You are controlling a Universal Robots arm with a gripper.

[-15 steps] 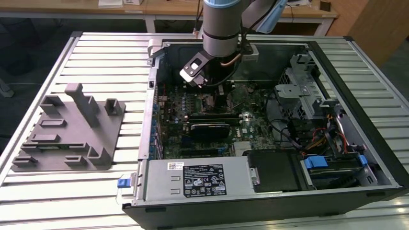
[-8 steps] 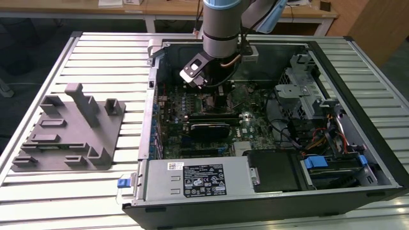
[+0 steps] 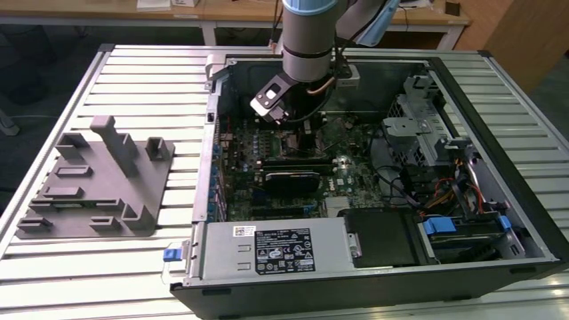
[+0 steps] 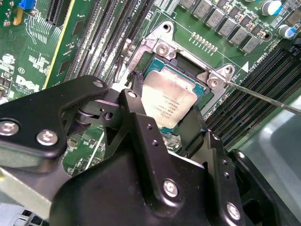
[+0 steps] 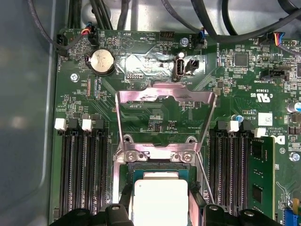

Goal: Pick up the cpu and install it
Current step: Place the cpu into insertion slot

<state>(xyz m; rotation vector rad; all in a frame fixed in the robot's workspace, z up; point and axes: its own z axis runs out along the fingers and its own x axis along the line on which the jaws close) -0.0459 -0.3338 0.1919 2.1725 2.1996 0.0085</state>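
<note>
At one socket, claw grips one cpu.

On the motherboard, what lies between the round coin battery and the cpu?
In the first wrist view, the open metal socket frame lies between the coin battery and the cpu.

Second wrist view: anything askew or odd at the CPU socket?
Nothing stands out. The cpu, gripped by the claw, sits square to the socket, edges parallel to the frame. The load plate stands flipped open in the first wrist view, as it should for fitting. Whether the cpu is fully seated I cannot tell.
</note>
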